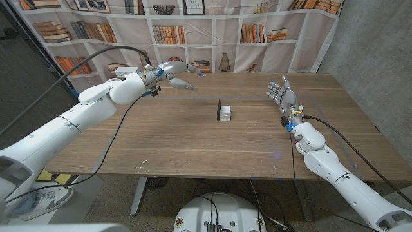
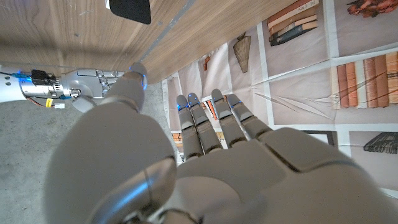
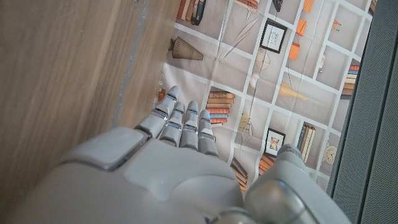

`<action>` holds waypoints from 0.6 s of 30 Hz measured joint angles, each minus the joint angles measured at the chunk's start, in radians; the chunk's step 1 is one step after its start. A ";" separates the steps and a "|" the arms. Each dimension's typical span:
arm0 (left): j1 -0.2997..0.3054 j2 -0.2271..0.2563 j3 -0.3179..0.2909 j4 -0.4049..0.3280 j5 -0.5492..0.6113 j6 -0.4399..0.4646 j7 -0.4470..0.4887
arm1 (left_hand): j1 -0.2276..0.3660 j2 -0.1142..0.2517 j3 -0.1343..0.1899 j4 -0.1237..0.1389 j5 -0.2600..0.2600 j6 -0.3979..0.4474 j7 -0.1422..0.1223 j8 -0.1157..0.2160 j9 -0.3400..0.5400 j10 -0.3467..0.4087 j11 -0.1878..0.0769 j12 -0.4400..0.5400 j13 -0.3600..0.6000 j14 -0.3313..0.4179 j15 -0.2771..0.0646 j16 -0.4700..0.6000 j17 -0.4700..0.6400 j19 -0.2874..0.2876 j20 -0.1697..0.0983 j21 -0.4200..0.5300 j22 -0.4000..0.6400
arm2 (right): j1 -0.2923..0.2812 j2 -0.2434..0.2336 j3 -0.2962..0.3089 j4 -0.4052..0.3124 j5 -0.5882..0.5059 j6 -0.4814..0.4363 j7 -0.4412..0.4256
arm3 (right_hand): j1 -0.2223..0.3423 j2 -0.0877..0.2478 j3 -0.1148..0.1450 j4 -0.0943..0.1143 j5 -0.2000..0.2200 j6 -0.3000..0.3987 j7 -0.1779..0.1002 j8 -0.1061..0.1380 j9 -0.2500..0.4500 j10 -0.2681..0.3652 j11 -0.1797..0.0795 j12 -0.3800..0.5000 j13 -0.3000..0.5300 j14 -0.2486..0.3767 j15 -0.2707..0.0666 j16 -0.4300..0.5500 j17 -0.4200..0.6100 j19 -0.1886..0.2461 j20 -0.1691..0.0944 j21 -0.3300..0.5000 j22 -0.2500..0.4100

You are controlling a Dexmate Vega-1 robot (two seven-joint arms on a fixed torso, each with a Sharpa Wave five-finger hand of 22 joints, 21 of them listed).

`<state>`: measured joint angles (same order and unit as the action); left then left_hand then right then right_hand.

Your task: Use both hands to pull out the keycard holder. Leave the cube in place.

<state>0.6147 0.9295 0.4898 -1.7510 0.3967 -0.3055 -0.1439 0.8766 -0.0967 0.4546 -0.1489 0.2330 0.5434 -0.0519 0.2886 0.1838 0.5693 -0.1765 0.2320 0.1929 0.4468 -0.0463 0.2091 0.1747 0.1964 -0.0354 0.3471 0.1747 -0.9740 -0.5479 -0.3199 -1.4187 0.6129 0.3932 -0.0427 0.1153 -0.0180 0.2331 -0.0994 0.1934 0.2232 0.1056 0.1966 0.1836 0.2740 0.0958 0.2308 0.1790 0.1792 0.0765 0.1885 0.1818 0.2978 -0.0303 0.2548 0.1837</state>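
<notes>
Both our hands, left hand (image 1: 175, 71) and right hand (image 1: 282, 95), hover w/ fingers spread, holding nothing, flanking the keycard holder (image 1: 219, 109) wedged beside the cube (image 1: 225, 114) mid-table (image 1: 161, 142), prob. prepping a two-sided approach.

White cube (image 1: 225, 115), black keycard holder (image 1: 219, 109), brown wood-grain table (image 1: 193, 142).

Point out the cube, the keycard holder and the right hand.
cube (image 1: 226, 115): head view, its white top face.
keycard holder (image 1: 218, 109): head view, the dark upright card at the cube's left side.
right hand (image 1: 281, 94): head view, mid-palm.
</notes>
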 measured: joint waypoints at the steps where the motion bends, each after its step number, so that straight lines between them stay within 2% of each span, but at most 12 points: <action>1: -0.010 -0.001 0.005 -0.002 0.006 0.000 -0.012 | 0.000 0.000 0.000 0.000 0.000 0.000 0.000 0.000 0.000 0.000 0.000 0.000 0.000 0.000 0.000 0.000 0.000 0.000 0.000 -0.002 0.000 | 0.000 0.000 0.001 0.003 0.002 0.000 0.000 | 0.003 0.003 0.000 0.000 0.000 0.000 0.000 0.000 0.000 0.000 0.000 0.000 0.000 0.000 0.000 0.000 0.000 0.000 0.000 0.000 0.000; 10: -0.110 -0.020 0.055 -0.004 0.065 -0.014 -0.138 | 0.006 0.006 0.000 0.000 0.000 0.005 -0.006 -0.005 0.000 0.000 -0.003 -0.016 0.000 -0.015 0.003 -0.010 0.000 -0.011 -0.004 -0.018 0.000 | 0.005 0.001 0.021 0.033 0.025 0.007 0.004 | 0.003 0.003 0.000 0.000 0.000 0.000 0.000 0.000 0.000 0.000 0.000 0.000 0.000 0.004 0.003 0.000 0.000 0.000 0.000 0.000 0.000; 11: -0.128 -0.025 0.064 -0.001 0.075 -0.018 -0.152 | 0.013 -0.001 0.000 0.000 0.000 0.010 -0.010 -0.005 0.000 0.003 -0.009 -0.016 0.000 -0.015 0.003 -0.010 0.000 -0.011 -0.004 -0.024 0.000 | 0.006 0.001 0.023 0.035 0.026 0.007 0.004 | 0.003 0.003 0.000 0.000 0.000 0.000 0.000 0.000 0.000 0.000 0.000 0.000 0.000 0.004 0.003 0.000 0.000 0.000 0.000 0.000 0.000; 13: -0.128 -0.025 0.064 -0.001 0.088 -0.023 -0.173 | 0.016 -0.004 0.000 0.000 0.000 0.016 -0.017 -0.005 0.000 0.009 -0.018 -0.016 0.000 -0.015 0.003 -0.010 -0.001 -0.011 -0.004 -0.026 0.000 | 0.008 0.001 0.026 0.040 0.026 0.007 0.004 | 0.003 0.003 0.000 0.000 0.000 0.000 0.000 0.000 0.000 0.000 0.000 0.000 0.000 0.004 0.003 0.000 0.000 0.000 0.000 0.000 0.000; 14: -0.169 -0.040 0.086 0.012 0.094 -0.029 -0.186 | 0.025 -0.013 0.000 0.000 0.000 0.021 -0.022 -0.005 0.000 0.015 -0.024 -0.016 0.000 -0.015 0.003 -0.012 -0.001 -0.011 -0.004 -0.026 0.000 | 0.009 0.001 0.028 0.042 0.026 0.007 0.004 | 0.003 0.003 0.000 0.000 0.000 0.000 0.000 0.000 0.000 0.000 0.000 0.000 0.000 0.004 0.003 0.000 0.000 0.000 0.000 0.000 0.000; 18: -0.193 -0.050 0.098 0.024 0.120 -0.057 -0.227 | 0.035 -0.023 -0.003 -0.003 0.000 0.036 -0.058 -0.005 0.000 0.024 -0.040 -0.016 0.000 -0.015 0.003 -0.014 -0.003 -0.011 0.001 -0.035 0.000 | 0.010 0.002 0.034 0.047 0.032 0.012 0.004 | 0.003 0.003 0.000 0.000 0.000 0.000 0.000 0.000 0.000 0.000 0.000 0.000 0.000 0.004 0.003 0.000 0.000 0.000 0.000 -0.004 0.000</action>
<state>0.4218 0.8800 0.5879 -1.7271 0.5171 -0.3623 -0.3712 0.9119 -0.1195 0.4514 -0.1519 0.2330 0.5793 -0.1096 0.2838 0.1838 0.5936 -0.2164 0.2163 0.1928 0.4317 -0.0428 0.1955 0.1720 0.1854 -0.0341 0.3125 0.1746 -0.9643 -0.5463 -0.2863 -1.3715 0.6451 0.4049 -0.0383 0.1181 -0.0151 0.2332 -0.0994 0.1934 0.2232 0.1055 0.1966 0.1836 0.2738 0.0960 0.2308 0.1790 0.1827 0.0799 0.1885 0.1818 0.2977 -0.0303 0.2509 0.1837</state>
